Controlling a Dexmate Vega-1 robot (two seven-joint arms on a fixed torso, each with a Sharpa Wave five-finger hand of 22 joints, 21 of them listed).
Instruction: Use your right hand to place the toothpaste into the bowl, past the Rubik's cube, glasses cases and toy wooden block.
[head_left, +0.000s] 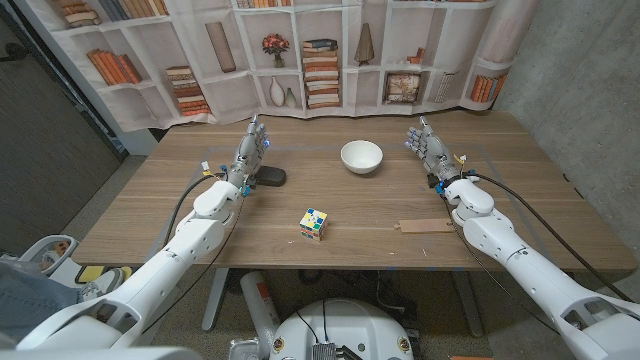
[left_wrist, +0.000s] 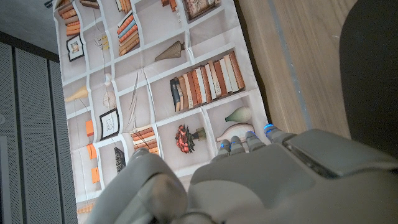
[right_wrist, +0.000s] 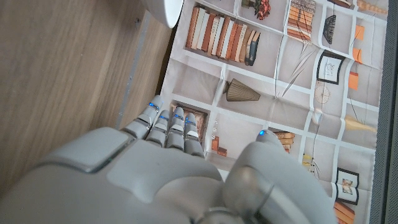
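A white bowl (head_left: 361, 157) stands at the back middle of the wooden table (head_left: 500, 190). In the right wrist view its rim (right_wrist: 166, 9) shows past my fingers. My right hand (head_left: 428, 148) is held up to the right of the bowl, fingers straight and holding nothing; its back (right_wrist: 155, 168) shows in the right wrist view. A Rubik's cube (head_left: 313, 224) sits near the front middle. A flat wooden block (head_left: 425, 226) lies to the left of my right forearm. A dark glasses case (head_left: 270, 178) lies beside my left hand (head_left: 250, 150), which is also empty with its fingers extended.
A bookshelf-printed curtain (head_left: 300, 60) hangs behind the table. In the left wrist view the dark case (left_wrist: 373, 62) lies on the wood beyond my left hand (left_wrist: 267, 180). Bare wood lies between the cube and the bowl.
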